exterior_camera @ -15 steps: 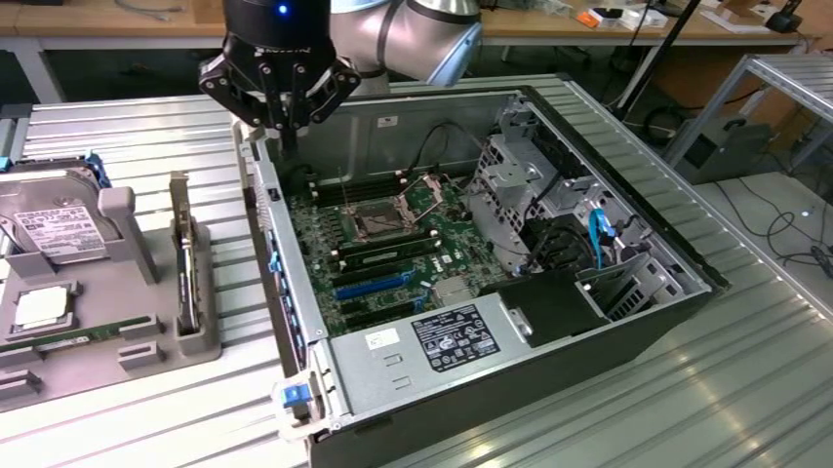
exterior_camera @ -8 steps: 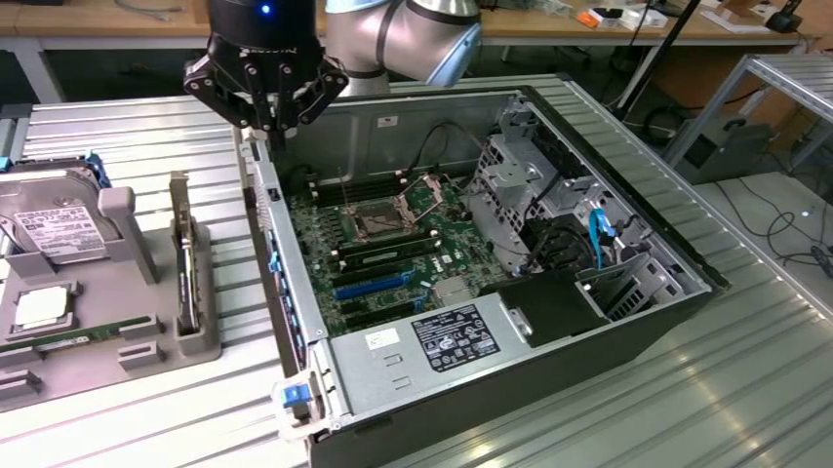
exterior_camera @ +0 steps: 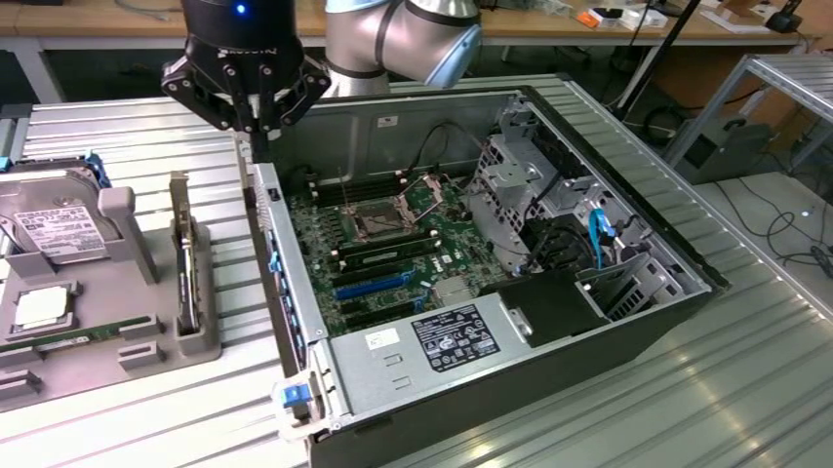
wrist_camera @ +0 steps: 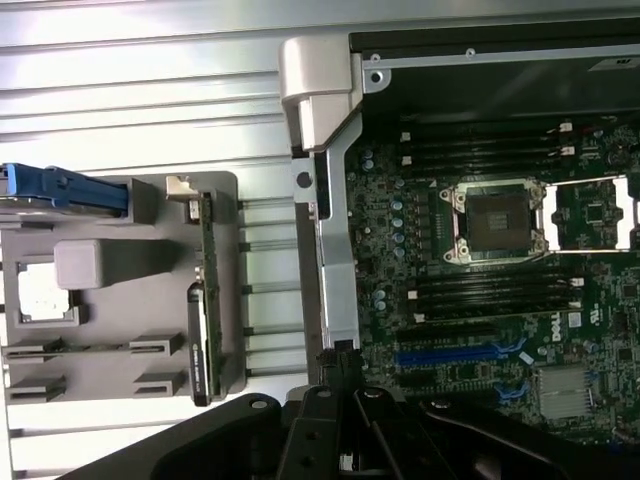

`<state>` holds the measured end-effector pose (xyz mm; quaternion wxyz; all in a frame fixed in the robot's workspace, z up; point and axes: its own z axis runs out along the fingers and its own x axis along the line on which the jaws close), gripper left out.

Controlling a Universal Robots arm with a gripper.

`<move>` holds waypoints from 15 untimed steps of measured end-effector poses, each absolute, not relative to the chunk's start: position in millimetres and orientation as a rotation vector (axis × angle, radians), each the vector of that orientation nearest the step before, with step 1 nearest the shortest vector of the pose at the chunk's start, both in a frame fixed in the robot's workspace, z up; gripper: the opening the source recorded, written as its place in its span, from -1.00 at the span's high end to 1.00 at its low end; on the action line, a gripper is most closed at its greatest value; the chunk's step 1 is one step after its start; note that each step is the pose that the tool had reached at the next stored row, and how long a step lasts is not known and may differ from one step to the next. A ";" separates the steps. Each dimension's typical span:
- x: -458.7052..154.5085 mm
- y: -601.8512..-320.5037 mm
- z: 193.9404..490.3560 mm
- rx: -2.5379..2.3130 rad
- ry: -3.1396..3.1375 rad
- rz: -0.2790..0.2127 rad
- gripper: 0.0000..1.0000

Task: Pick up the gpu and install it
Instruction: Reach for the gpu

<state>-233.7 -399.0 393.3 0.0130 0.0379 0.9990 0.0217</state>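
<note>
Exterior view: gripper (exterior_camera: 257,132) closed and empty above the case (exterior_camera: 547,341) rear wall — gpu (exterior_camera: 190,263) stands on edge at the tray (exterior_camera: 150,292) case-side edge, toward the exterior view's left; wrist view: gpu (wrist_camera: 205,300) long axis parallel to that wall.

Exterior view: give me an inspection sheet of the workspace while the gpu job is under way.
Surface: ribbed metal table, carrying a grey parts tray and an open computer case.
Job's things: gpu stands on edge in a tray slot, not picked up; the blue slots on the motherboard are empty.
Clutter: hard drive and a processor chip in the tray.
Grippers: gripper shut, holding nothing, above the case wall nearest the tray, apart from the gpu.
Cables: blue cable and black cables inside the case.
Surroundings: wooden benches behind; metal frame at the exterior view's right.
</note>
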 end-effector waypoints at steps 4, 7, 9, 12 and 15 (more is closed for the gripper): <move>-241.2 -398.9 393.3 0.118 3.113 0.068 0.79; -245.2 -398.9 393.3 0.118 3.113 0.068 0.79; -249.9 -398.9 393.3 0.118 3.112 0.068 0.79; -256.4 -398.9 393.3 0.118 3.112 0.068 0.79; -261.8 -398.9 393.3 0.118 3.112 0.068 0.79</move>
